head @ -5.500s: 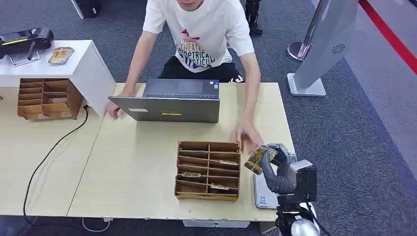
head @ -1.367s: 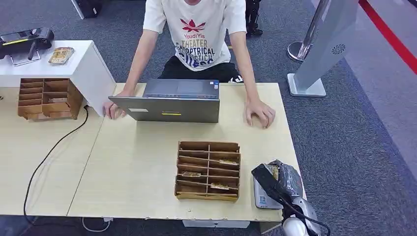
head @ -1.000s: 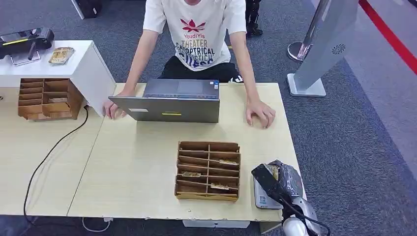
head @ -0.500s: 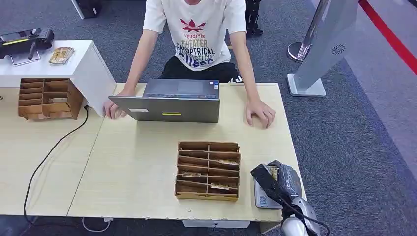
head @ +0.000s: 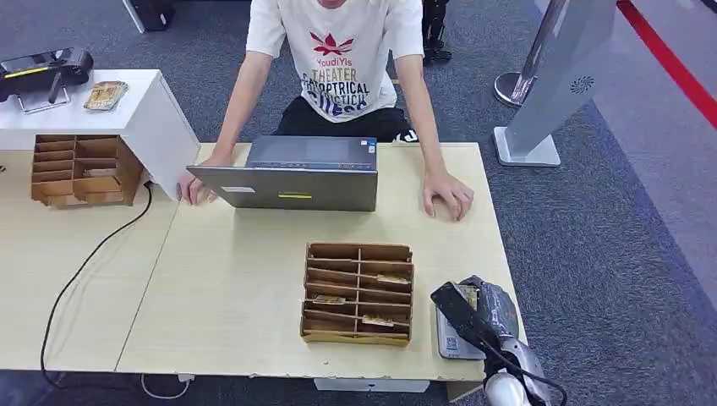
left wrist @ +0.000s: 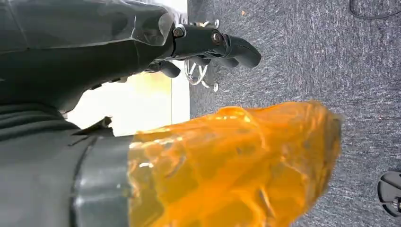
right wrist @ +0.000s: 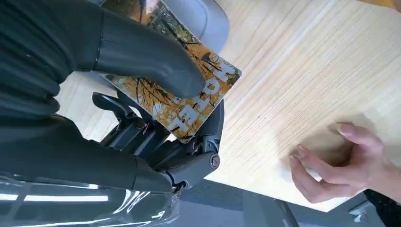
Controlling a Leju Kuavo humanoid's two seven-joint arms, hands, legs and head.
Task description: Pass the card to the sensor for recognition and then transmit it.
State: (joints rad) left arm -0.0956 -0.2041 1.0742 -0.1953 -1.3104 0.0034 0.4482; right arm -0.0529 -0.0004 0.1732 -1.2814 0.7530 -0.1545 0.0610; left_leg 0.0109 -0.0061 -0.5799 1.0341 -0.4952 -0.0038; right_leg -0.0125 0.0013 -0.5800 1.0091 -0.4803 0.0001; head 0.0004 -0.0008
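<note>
Fingers [right wrist: 156,142] and a thick thumb [right wrist: 146,56] of the right hand [right wrist: 142,94] pinch the card [right wrist: 189,101] between them. The card has yellow trees and big pale letters on it. In the head view the right hand [head: 486,313] sits low over the sensor [head: 452,338], a flat grey box at the near right corner of the tabletop [head: 237,288]. The card [head: 467,296] is in the hand, right above the sensor; I cannot tell if it touches it.

Just beside the sensor stands a brown rack [head: 358,293] with small slots, and a few cards lie in some of them. Past the rack, at the far side of the tabletop, is a grey laptop [head: 292,173]. A person [head: 342,51] in a white shirt leans behind it, with one hand [head: 448,193] flat on the tabletop and the other by the laptop's corner.

The left hand [left wrist: 213,45] hangs over grey carpet [left wrist: 302,52]. Its dark fingers are curled a little and hold nothing. Something orange and shiny [left wrist: 236,165] is close to the camera there.
</note>
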